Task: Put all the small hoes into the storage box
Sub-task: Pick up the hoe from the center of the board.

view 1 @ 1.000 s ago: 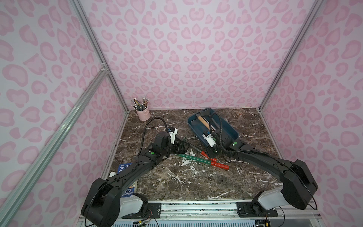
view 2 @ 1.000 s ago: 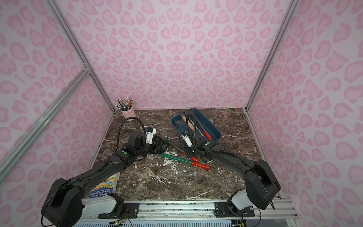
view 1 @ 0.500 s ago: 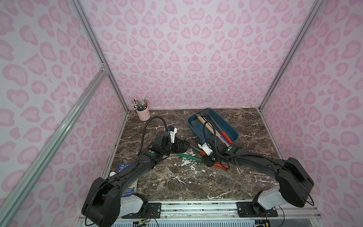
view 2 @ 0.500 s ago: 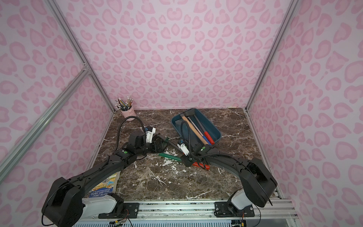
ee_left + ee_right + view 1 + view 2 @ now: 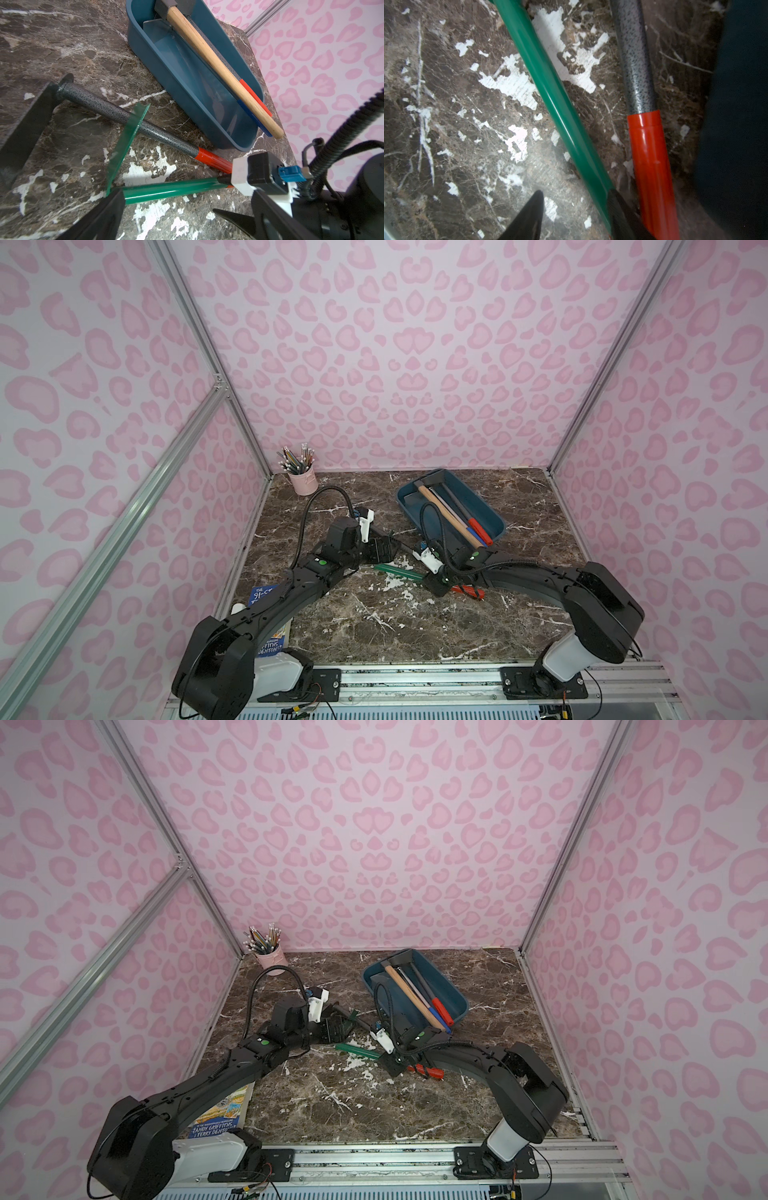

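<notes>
My right gripper (image 5: pixel 575 205) is down at the brown marble table (image 5: pixel 374 626), jaws part-way apart and clamped on nothing. A glossy green-shafted tool (image 5: pixel 550 83) lies against one fingertip. Just outside that finger is the red plastic handle of the small hoe (image 5: pixel 99 105), which has a speckled grey metal shaft and a dark flat blade. The hoe lies flat on the table just beside the shallow dark blue plastic storage box (image 5: pixel 166 70), not in it. My left gripper (image 5: pixel 384 549) gapes wide and empty at the hoe's blade end, farther from the box.

The storage box (image 5: pixel 405 506) sits at the back right of the surface (image 5: pixel 374 626), with a hammer (image 5: pixel 440 510) lying lengthwise inside it. The small hoe (image 5: pixel 128 116) lies on the surface just left of the box, and a second long tool (image 5: pixel 395 571) lies in front, its blade crossing the small hoe's shaft. A pencil cup (image 5: pixel 303 483) stands in the back left corner.
</notes>
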